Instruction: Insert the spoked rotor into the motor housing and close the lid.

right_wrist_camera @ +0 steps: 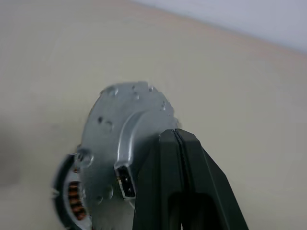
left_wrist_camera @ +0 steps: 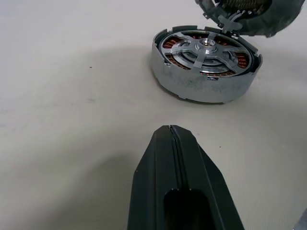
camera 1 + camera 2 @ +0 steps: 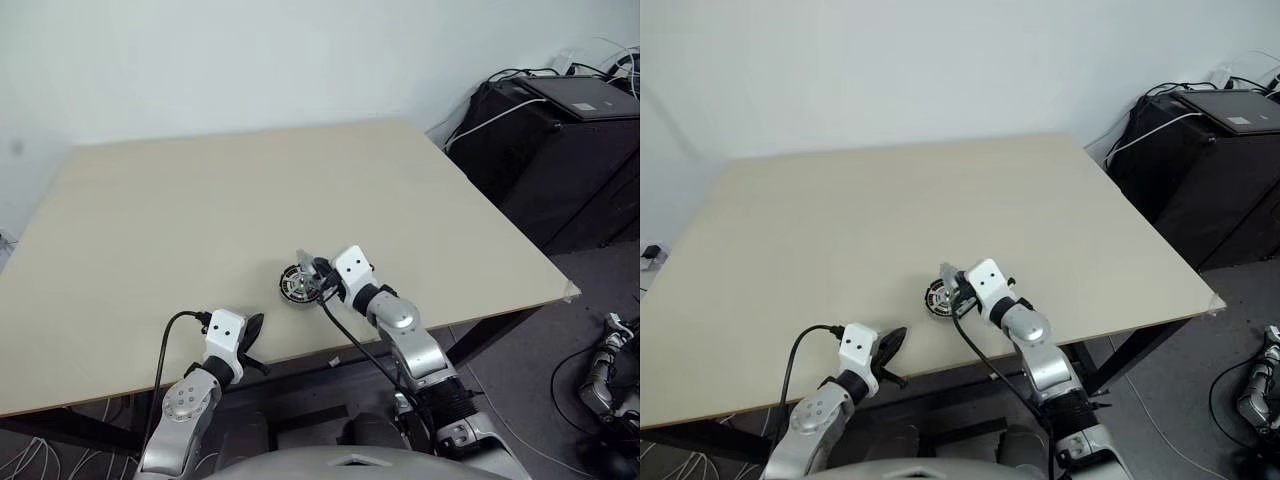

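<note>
Nearest to me, my left gripper (image 3: 254,335) hangs over the front edge of the pale wooden table (image 3: 200,200), its two black fingers pressed together on nothing. Just beyond it on the tabletop sits the motor housing (image 2: 206,64), a round grey metal cup ringed inside with coppery-brown windings. The spoked rotor (image 2: 205,50), a flat silver wheel with thin spokes running from hub to rim, already lies seated inside it. My right gripper (image 1: 178,139) is at the housing's far-right side, fingers closed on the edge of the lid (image 1: 122,129), a round light-grey metal disc. I see the lid tilted up on edge above the housing's rim, not yet lying flat. Farther right, beyond the table, stands dark equipment with cables (image 3: 560,130).
</note>
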